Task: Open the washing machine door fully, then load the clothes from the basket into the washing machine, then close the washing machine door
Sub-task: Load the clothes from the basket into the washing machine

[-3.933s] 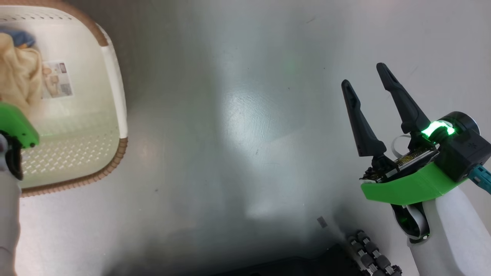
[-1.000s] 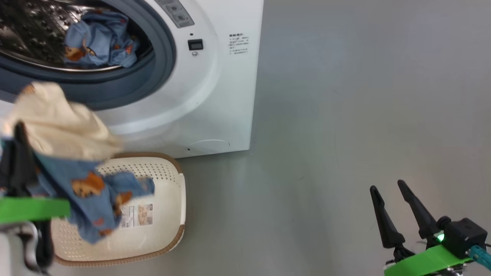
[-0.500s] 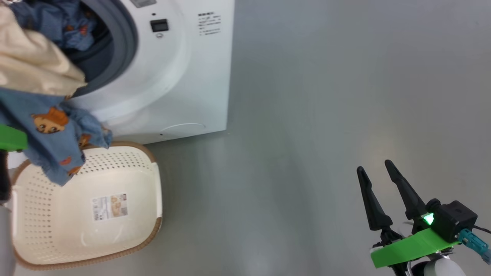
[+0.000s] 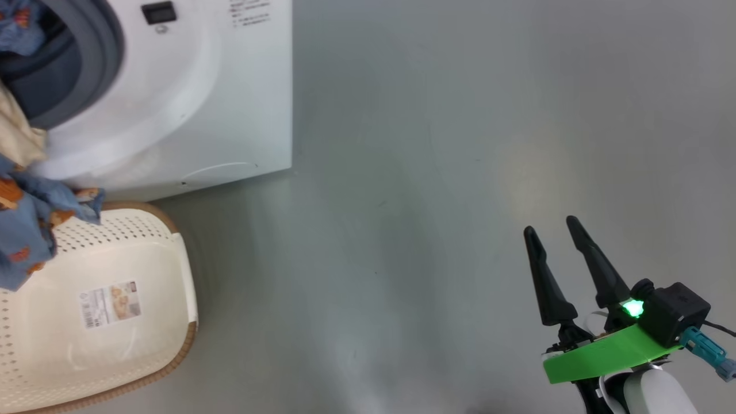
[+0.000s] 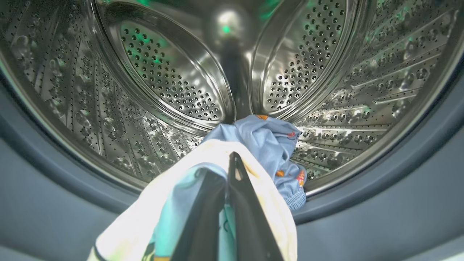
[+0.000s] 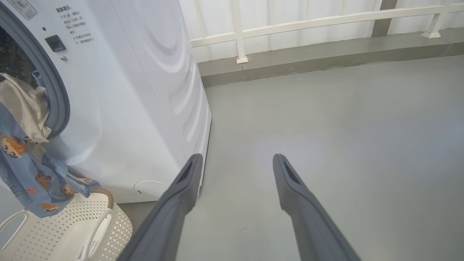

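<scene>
My left gripper [image 5: 224,166] is shut on the clothes [image 5: 174,203], a cream cloth and a blue bear-print garment, at the mouth of the washing machine's steel drum [image 5: 163,72]. Another blue garment [image 5: 268,134] lies inside the drum. In the head view the held clothes [image 4: 23,230] hang from the grey gasket [image 4: 86,69] down over the basket [image 4: 144,247], which holds only its paper label. The washing machine [image 4: 201,86] stands at the upper left; its door is out of view. My right gripper [image 4: 550,225] is open and empty over the floor at the lower right.
Bare grey floor [image 4: 431,172] stretches to the right of the machine. In the right wrist view a white railing [image 6: 308,21] on a low kerb runs behind the machine [image 6: 137,90], and the basket [image 6: 54,232] sits against the machine's front.
The head camera has swung right, so machine and basket slid left. The held clothes have risen out of the basket and up to the drum opening. The right gripper stays open.
</scene>
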Controlling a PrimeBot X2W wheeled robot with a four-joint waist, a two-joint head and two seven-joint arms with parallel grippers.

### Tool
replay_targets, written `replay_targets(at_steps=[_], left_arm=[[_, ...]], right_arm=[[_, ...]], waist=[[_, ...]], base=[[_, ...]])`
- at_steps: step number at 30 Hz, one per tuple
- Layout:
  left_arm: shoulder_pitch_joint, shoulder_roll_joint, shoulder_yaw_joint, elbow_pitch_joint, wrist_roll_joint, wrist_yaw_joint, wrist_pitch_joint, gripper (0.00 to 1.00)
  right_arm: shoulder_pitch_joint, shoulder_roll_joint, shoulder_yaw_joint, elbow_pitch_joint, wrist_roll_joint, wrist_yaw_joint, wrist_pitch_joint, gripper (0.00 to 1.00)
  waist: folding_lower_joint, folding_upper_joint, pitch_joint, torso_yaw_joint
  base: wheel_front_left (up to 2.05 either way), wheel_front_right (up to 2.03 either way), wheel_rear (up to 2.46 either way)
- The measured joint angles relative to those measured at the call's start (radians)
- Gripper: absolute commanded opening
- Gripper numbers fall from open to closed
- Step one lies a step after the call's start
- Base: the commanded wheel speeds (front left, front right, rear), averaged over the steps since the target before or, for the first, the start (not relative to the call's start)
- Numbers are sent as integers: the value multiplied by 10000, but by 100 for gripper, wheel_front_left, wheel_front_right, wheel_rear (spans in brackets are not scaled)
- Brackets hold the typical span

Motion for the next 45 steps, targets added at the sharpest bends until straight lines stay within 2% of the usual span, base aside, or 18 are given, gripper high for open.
replay_targets(at_steps=[4, 11, 16, 20, 21, 22, 24, 25, 26, 37, 45], left_arm=[[-822, 221, -38, 2, 117, 2, -2, 0], [-1757, 286, 506, -2138, 755, 211, -44, 0], [-1744, 270, 1009, -3012, 1160, 295, -71, 0], [-1524, 109, 1269, -2539, 1248, 293, -73, 0], [-1443, 63, 1344, -2313, 1258, 291, -73, 7], [-1393, 25, 1404, -2092, 1258, 291, -71, 7], [-1323, -46, 1480, -1724, 1292, 290, -71, 36], [-1324, -67, 1482, -1570, 1336, 270, -71, 65], [-1325, -79, 1478, -1509, 1386, 263, -71, 100], [-1294, -303, 1601, -1057, 1486, 123, -73, 100], [-779, -709, 1881, -1076, 1415, 73, -71, 100]], right_arm=[[-6, 96, 107, -40, 0, 0, 0, 100], [-355, 144, 159, -119, 0, 0, 0, 100], [-414, 215, 201, -151, 0, 0, 0, 100], [-533, 232, 211, -151, 0, 0, 0, 100], [-550, 234, 215, -153, 0, 0, 0, 100], [-549, 234, 219, -153, 0, 0, 0, 100], [-549, 236, 221, -151, 0, 0, 0, 100], [-549, 236, 221, -151, 0, 0, 0, 100], [-549, 234, 219, -151, 0, 0, 0, 100], [-550, 217, 221, -146, -2, 0, 0, 100], [-552, 148, 221, -142, -2, 0, 0, 100]], waist=[[0, 0, 291, -184], [0, 0, 767, -334], [0, 0, 972, -389], [0, 0, 1009, -428], [0, 0, 1003, -428], [0, 0, 996, -425], [0, 0, 982, -419], [0, 1, 973, -412], [0, 1, 967, -400], [0, 0, 865, -212], [0, 0, 732, -52]], base=[[0, 0, 0], [0, 0, 0], [0, 0, 0], [0, 0, 0], [0, 0, 0], [0, 0, 0], [0, 0, 0], [0, 0, 0], [0, 0, 0], [0, 0, 0], [0, 0, 0]])
